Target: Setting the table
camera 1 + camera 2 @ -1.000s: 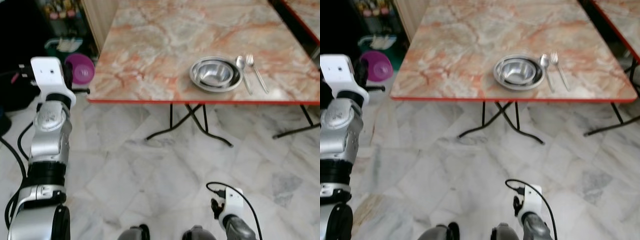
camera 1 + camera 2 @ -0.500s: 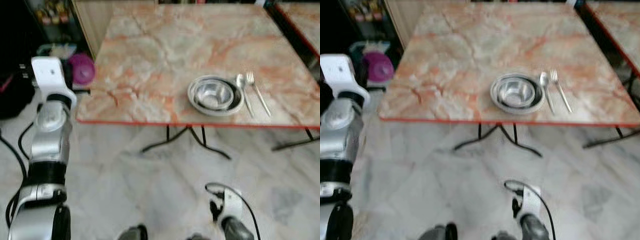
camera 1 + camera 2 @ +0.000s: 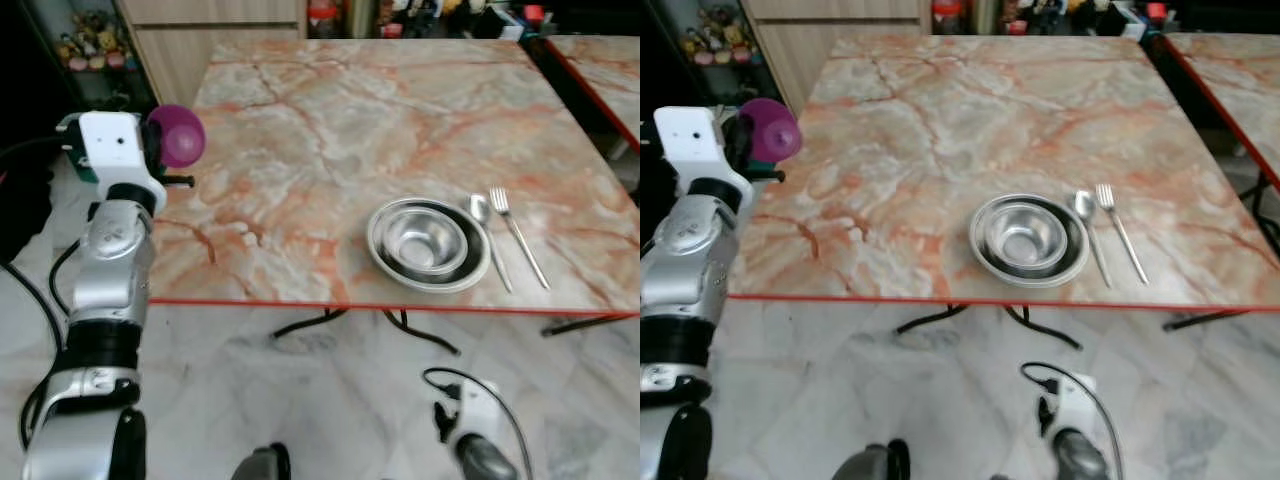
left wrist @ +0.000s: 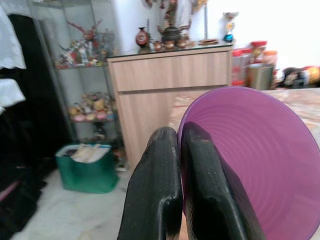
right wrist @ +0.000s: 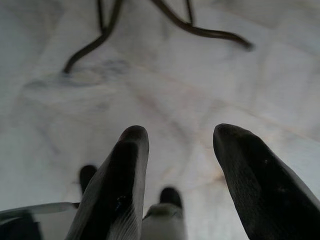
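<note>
My left gripper (image 4: 175, 200) is shut on the rim of a purple plastic cup (image 3: 178, 136), held up at the left edge of the marble table (image 3: 330, 130). On the table's near right stands a steel bowl (image 3: 428, 239) nested in a steel plate (image 3: 400, 272). A spoon (image 3: 487, 235) and a fork (image 3: 518, 234) lie just right of the plate. My right gripper (image 5: 180, 165) hangs low over the floor, open and holding nothing.
A second table (image 3: 605, 60) with a red edge stands at the far right. A wooden cabinet (image 4: 170, 95) and a shelf of figurines (image 4: 85, 75) are beyond the table's left corner, with a green bin (image 4: 87, 167) on the floor. Black table legs (image 3: 400, 325) cross underneath.
The camera has moved closer and the table now sits lower in view. The purple cup in my left gripper is now level with the table's left edge.
</note>
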Motion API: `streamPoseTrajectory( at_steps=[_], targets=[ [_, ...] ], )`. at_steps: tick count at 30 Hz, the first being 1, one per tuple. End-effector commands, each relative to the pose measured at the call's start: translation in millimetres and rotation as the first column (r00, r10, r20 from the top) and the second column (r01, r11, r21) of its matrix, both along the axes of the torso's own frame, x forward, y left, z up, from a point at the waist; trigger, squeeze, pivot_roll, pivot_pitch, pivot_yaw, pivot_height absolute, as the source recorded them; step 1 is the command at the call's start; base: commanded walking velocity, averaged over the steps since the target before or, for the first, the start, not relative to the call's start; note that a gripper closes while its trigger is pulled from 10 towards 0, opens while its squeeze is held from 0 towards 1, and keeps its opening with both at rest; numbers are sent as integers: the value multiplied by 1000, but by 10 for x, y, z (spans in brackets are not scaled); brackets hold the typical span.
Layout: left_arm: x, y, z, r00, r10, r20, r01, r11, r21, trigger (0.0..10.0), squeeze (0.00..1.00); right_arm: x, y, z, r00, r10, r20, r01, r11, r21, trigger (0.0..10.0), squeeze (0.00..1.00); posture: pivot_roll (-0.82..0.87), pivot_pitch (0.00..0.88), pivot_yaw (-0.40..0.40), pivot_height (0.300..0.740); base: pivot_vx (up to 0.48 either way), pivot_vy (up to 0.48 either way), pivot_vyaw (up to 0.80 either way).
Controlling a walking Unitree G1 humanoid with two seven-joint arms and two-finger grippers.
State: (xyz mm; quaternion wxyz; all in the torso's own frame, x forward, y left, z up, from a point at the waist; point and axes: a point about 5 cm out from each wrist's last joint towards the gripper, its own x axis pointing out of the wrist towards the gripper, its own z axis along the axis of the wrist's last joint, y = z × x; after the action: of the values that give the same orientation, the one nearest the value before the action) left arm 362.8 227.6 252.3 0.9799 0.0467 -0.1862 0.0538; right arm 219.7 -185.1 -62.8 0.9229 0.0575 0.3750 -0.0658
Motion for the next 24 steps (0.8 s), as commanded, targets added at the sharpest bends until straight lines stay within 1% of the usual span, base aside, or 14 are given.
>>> streamPoseTrajectory(
  at_steps=[1, 7, 9, 10, 11, 13, 14, 15, 16, 18, 21, 22, 23, 24],
  targets=[
    [-6, -28, 72, 1000, -14, 22, 14, 1000, 2, 10000, 0, -67, -87, -29, 1000, -9, -21, 8, 1000, -20, 10000, 0, -2, 178, 10, 740, 420, 0, 0],
    [-5, -47, 75, 999, -35, 19, 35, 999, -3, 10000, 0, -76, -91, -34, 1000, -10, -24, 9, 1000, -20, 10000, 0, 1, 184, 10, 740, 413, 0, 0],
    [-2, -57, 75, 999, -52, 16, 52, 998, -26, 10000, 0, -79, -90, -36, 1000, -9, -25, 9, 1000, -19, 10000, 0, 0, 186, 10, 740, 281, 0, 0],
    [1, -63, 79, 998, -65, 16, 66, 997, -50, 10000, 0, -82, -90, -38, 1000, -9, -26, 9, 1000, -19, 10000, 0, 0, 187, 10, 740, 0, 0, 0],
    [1, -63, 79, 998, -65, 16, 66, 997, -50, 10000, 0, -82, -90, -38, 1000, -9, -26, 9, 1000, -19, 10000, 0, 0, 187, 10, 740, 0, 0, 0],
    [21, -78, 73, 994, -105, -7, 104, 985, -135, 10000, 0, -107, -83, -53, 999, -7, -34, 6, 1000, -19, 10000, 0, 0, 188, 10, 740, 0, 0, 0],
    [28, -85, 69, 993, -118, -16, 115, 981, -157, 10000, 0, -118, -80, -60, 999, -6, -37, 6, 1000, -18, 10000, 0, 0, 188, 10, 740, 0, 0, 0],
    [53, -127, 47, 982, -180, -57, 164, 962, -221, 10000, 0, -127, -77, -66, 999, -5, -40, 5, 1000, -18, 10000, 0, 0, 188, 10, 740, 0, 0, 0],
    [61, -146, 37, 976, -204, -74, 181, 954, -240, 10000, 0, -129, -76, -67, 999, -5, -41, 4, 1000, -18, 10000, 0, 0, 188, 10, 740, 0, 0, 0],
    [91, -258, 24, 951, -280, -132, 245, 941, -234, 10000, 0, -133, -72, -70, 999, -4, -44, 3, 1000, -18, 10000, 0, 4, 186, 10, 740, 0, 0, 0],
    [116, -379, 5, 916, -343, -206, 300, 929, -216, 10000, 0, -137, -62, -75, 999, -1, -48, 1, 1000, -17, 10000, 0, 7, 184, 11, 740, 0, 0, 0],
    [126, -467, 19, 894, -390, -222, 343, 913, -221, 10000, 0, -136, -47, -77, 999, 1, -50, -1, 1000, -16, 10000, 0, 7, 183, 11, 740, 0, 0, 0],
    [126, -467, 19, 894, -390, -222, 343, 913, -221, 10000, 0, -136, -47, -77, 999, 1, -50, -1, 1000, -16, 10000, 0, 7, 183, 11, 740, 0, 0, 0],
    [133, -586, 44, 861, -446, -244, 394, 889, -233, 10000, 0, -133, -18, -80, 999, 5, -52, -6, 1000, -14, 10000, 0, 8, 181, 10, 740, 0, 0, 0]
  ],
)
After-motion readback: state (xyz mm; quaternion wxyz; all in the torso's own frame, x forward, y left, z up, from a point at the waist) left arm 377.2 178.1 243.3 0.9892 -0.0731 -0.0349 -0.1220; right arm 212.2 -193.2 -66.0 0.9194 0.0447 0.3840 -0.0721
